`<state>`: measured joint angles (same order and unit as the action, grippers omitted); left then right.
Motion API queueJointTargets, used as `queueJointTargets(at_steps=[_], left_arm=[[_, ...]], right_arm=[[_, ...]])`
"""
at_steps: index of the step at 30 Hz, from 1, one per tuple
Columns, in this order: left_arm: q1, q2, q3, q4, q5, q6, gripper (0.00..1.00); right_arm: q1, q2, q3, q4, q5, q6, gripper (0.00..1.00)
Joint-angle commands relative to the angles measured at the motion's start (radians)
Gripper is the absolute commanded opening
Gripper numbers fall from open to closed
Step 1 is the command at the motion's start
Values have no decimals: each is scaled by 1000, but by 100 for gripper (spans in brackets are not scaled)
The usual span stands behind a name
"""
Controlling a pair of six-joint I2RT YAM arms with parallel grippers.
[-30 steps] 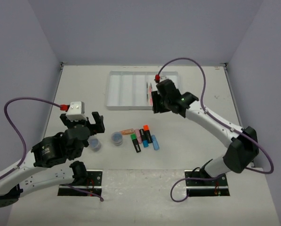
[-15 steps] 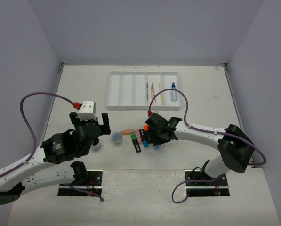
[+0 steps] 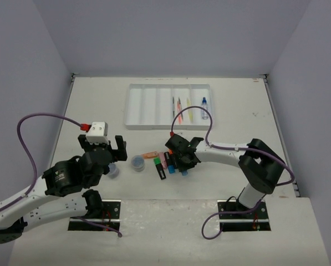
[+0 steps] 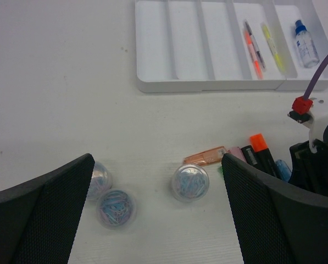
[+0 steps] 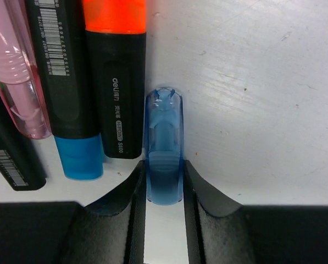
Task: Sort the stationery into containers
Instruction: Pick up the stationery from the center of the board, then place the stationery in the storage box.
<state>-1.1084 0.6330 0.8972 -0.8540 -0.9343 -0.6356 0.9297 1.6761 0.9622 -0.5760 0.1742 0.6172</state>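
Up close on the right wrist cam, the right gripper point(image 5: 164, 171) is pinching a clear blue highlighter point(image 5: 164, 126) at one end. Both fingers point(image 5: 199, 192) are pressing on its sides while it's lying flat on the table point(image 5: 251, 82). That view is also showing the neighbours to its left: an orange-capped black highlighter point(image 5: 115, 82) right against it, then a blue-capped black highlighter point(image 5: 59, 66), a pink highlighter point(image 5: 21, 88) and a green-capped black highlighter point(image 5: 10, 159) poking in at the corner. The overhead cam isn't really showing the grip, because the arm is sitting right over that bunch.

The left wrist cam is picking up everything else. The left gripper point(image 4: 156, 165) is hanging wide open with nothing between its jaws, above three small round clear tubs point(image 4: 190, 182) point(image 4: 116, 207) point(image 4: 98, 179) of bluish paper clips. One more highlighter, a peachy-orange highlighter point(image 4: 206, 157), is lying sideways just beside the bunch.

The white tray point(image 4: 183, 38) is sitting farther back, well apart from the loose stuff. A blue-capped bottle point(image 4: 305, 44) is lying in its rightmost compartment. An orange pen point(image 4: 253, 55), a dark pen point(image 4: 249, 32) and a yellow pen point(image 4: 273, 48) are lying just left of it. They're looking like they share one slot, though that's hard to call for the yellow one.

Counting it up: six highlighters on the table, three tubs, three pens, one bottle, and one tray with five compartments.
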Motion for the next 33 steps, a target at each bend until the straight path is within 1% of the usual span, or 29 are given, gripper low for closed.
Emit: queueJointTargets(at_steps=[1, 4, 7, 9, 12, 13, 15, 17, 19, 21, 22, 24, 25, 28, 29, 30, 31, 33], left_arm=[[-2, -7, -16, 3, -14, -19, 100], [-2, -9, -17, -1, -28, -35, 100], [7, -12, -4, -14, -60, -81, 100], [20, -22, 0, -4, -73, -85, 100], [54, -25, 3, -5, -92, -101, 100], [67, -24, 4, -5, -96, -105, 100], [94, -21, 1, 0, -95, -99, 100], [122, -17, -11, 16, -76, -82, 100], [133, -14, -23, 26, -59, -69, 100], [139, -9, -28, 32, -52, -61, 100], [142, -7, -29, 36, -48, -54, 100], [145, -6, -31, 42, -42, -49, 100], [145, -7, -35, 48, -37, -42, 100], [147, -10, -40, 60, -26, -25, 100], [148, -12, -42, 69, -21, -19, 100], [149, -12, -44, 74, -17, -11, 100], [152, -12, -45, 79, -10, -6, 100], [157, -9, -46, 85, 1, 2, 100]], right_arm=[[1, -16, 16, -70, 140, 39, 0], [-20, -110, 71, -127, 180, 14, 0], [-87, -180, 156, -136, 176, -31, 0], [-134, -191, 222, -112, 142, -68, 0], [-212, -151, 349, -5, -27, -147, 0], [-226, -122, 390, 19, -61, -156, 0], [-245, 42, 524, 20, -96, -169, 0], [-262, 186, 753, -33, -106, -171, 0], [-280, 364, 935, -80, -67, -146, 0], [-290, 437, 1057, -123, -22, -134, 0], [-303, 535, 1175, -163, -3, -121, 0], [-305, 613, 1265, -181, 18, -126, 0], [-307, 659, 1314, -189, 61, -132, 0], [-311, 687, 1321, -181, 95, -138, 2], [-312, 696, 1322, -178, 100, -140, 5], [-312, 702, 1329, -179, 99, -142, 20], [-312, 707, 1330, -179, 102, -143, 27], [-312, 708, 1331, -179, 109, -150, 36]])
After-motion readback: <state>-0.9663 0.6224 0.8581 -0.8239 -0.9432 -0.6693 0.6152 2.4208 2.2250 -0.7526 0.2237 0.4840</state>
